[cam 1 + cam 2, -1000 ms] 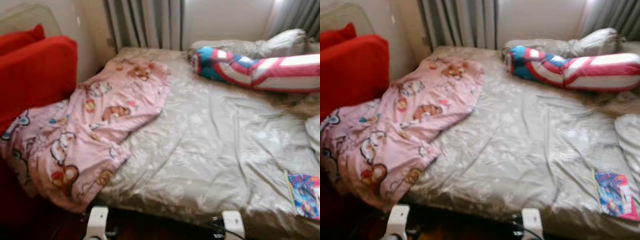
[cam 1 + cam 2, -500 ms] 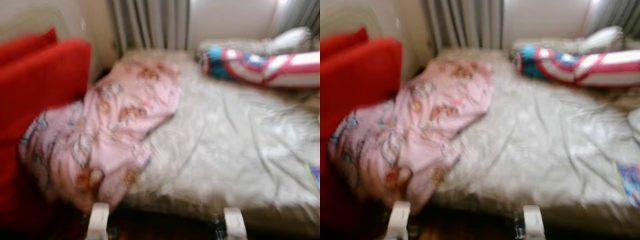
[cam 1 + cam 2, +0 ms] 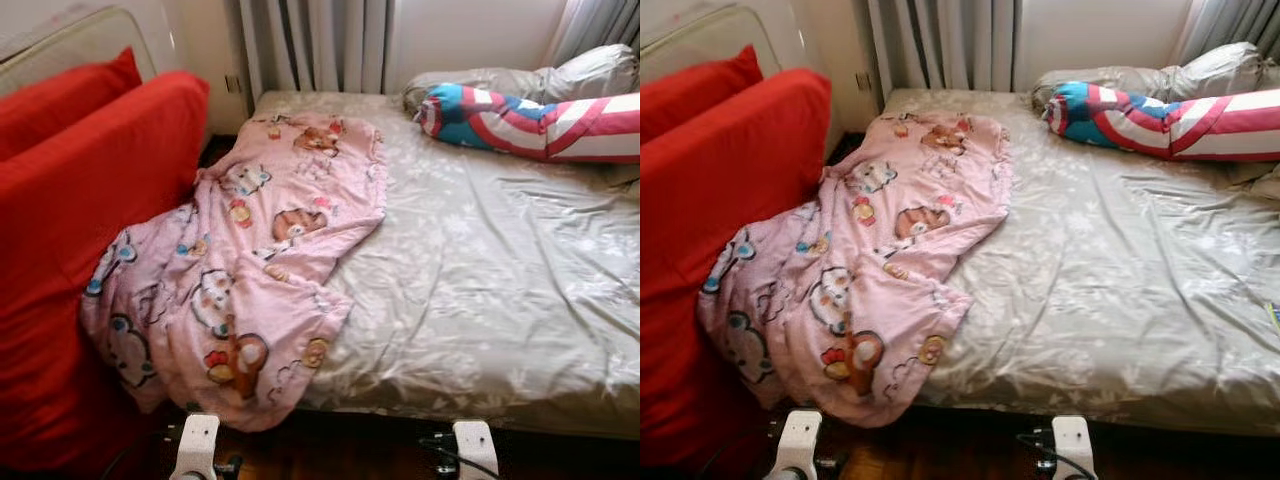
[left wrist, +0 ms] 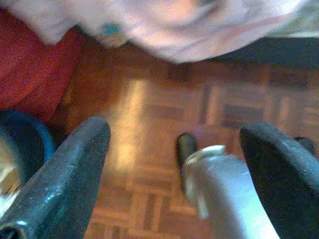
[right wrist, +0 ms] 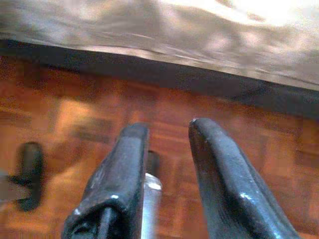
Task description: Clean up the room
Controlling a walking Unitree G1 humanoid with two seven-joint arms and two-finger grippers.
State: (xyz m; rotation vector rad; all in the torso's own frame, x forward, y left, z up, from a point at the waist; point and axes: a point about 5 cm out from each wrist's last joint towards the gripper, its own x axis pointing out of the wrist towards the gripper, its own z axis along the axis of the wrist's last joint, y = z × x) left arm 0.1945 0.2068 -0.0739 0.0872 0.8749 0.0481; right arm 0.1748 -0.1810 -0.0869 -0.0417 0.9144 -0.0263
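you see the pink blanket (image 3: 250,270) left of centre, draped off the bed (image 3: 480,290) against the red sofa (image 3: 90,220) | left pincer (image 4: 174,164) wide over the wood floor (image 4: 149,114) | right pincer (image 5: 167,164) narrow, holding nothing

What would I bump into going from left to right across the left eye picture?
Big red fabric sofa cushion → pink cartoon-print blanket hanging off the bed → wrinkly beige flowered bed sheet → long red, white and blue striped bolster pillow.
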